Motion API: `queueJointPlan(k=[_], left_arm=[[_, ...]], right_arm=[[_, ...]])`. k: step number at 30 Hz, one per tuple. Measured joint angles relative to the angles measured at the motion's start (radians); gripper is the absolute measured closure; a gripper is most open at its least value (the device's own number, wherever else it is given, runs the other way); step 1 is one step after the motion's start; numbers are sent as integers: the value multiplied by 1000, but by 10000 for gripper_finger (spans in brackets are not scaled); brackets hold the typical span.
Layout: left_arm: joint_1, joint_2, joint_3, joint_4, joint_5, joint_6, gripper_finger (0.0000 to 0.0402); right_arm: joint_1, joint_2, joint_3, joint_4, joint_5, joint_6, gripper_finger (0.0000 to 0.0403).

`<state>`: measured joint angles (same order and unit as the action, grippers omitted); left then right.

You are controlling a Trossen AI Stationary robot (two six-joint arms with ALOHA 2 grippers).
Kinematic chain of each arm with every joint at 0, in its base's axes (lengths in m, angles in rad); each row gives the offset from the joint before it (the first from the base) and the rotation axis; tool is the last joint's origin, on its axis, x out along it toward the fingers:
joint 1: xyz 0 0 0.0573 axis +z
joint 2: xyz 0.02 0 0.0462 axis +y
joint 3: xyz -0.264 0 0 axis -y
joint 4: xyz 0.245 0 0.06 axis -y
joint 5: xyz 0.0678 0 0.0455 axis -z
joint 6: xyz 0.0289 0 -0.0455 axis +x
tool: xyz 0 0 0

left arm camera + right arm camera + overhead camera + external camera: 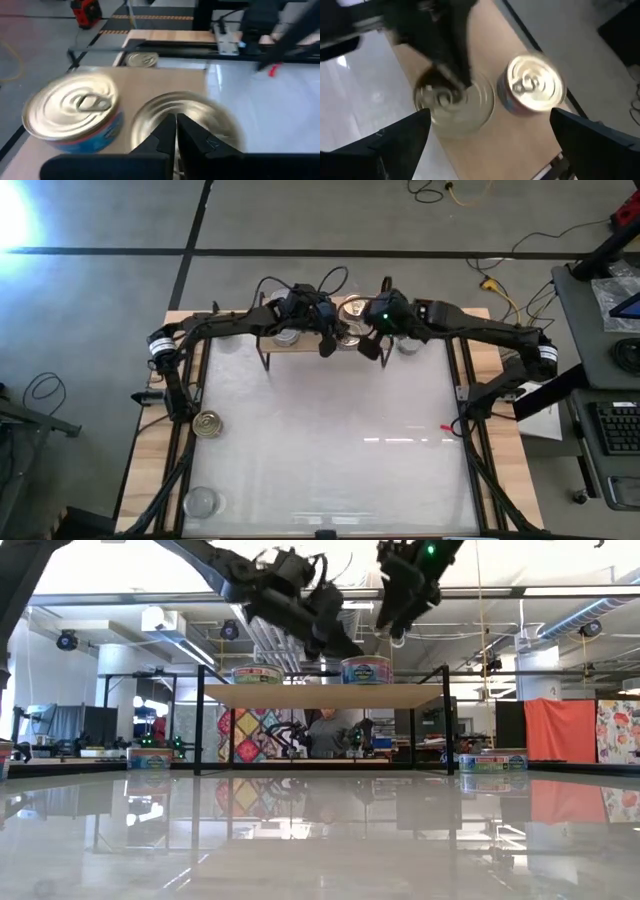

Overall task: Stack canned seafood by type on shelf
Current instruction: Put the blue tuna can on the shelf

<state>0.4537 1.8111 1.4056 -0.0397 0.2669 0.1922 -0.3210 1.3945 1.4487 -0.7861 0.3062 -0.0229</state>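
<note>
The light-wood shelf (300, 346) stands at the table's far middle. On it sit a gold-topped can (72, 114) with a blue label and, beside it, a silver-topped can (192, 117); a third can (288, 335) stands toward the shelf's left end. My left gripper (175, 131) is shut and slants down over the silver-topped can (455, 107). My right gripper (485, 137) hangs open higher up, above both cans (366, 670), with nothing between its fingers. My left gripper points its shut fingertips (461, 80) slanting down at the top of the silver-topped can, near the pull tab (437, 97). Whether the tips touch the lid or hover just over it, I cannot tell. The can stands upright on the shelf.
A gold-topped can (208, 423) lies on the table at the left, a silver-topped one (200, 501) near the front left corner. More cans stand on the table beside the shelf's ends (408, 343) (230, 340). The table's middle and right are bare glossy white.
</note>
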Motion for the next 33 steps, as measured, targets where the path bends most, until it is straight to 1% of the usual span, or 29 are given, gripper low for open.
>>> queueJointPlan(k=[2, 4, 6, 8, 12, 17, 18, 20, 23, 25, 33], left_arm=[[-7, -48, 1, -67, 5, 18, 401], [-19, -105, -28, -115, 4, 29, 401], [-36, -169, -82, -137, 4, 31, 401], [-64, -240, -149, -126, 6, 27, 401], [-135, -372, -309, -13, 11, -23, 401], [-234, -472, -481, 149, 3, -72, 401], [-253, -487, -506, 171, 2, -79, 401], [-290, -513, -546, 187, -32, -89, 401], [-341, -535, -589, 191, -134, -116, 401], [-366, -541, -609, 199, -177, -134, 401], [-410, -528, -654, 235, -217, -189, 401]], right_arm=[[0, 5, 15, 3, -28, -1, 5], [0, 12, 16, 3, -64, 0, 16], [0, 24, 9, 1, -79, -2, 38], [0, 40, 6, 10, -80, -15, 68], [0, 81, 6, 40, -80, -20, 132], [0, 133, 6, 93, -79, -22, 195], [0, 140, 6, 91, -75, -22, 204], [-1, 152, 6, 81, -57, -22, 220], [-4, 162, 6, 56, -9, -23, 241], [-5, 164, 6, 43, 4, -29, 252], [-20, 163, 7, 2, 10, -41, 285]])
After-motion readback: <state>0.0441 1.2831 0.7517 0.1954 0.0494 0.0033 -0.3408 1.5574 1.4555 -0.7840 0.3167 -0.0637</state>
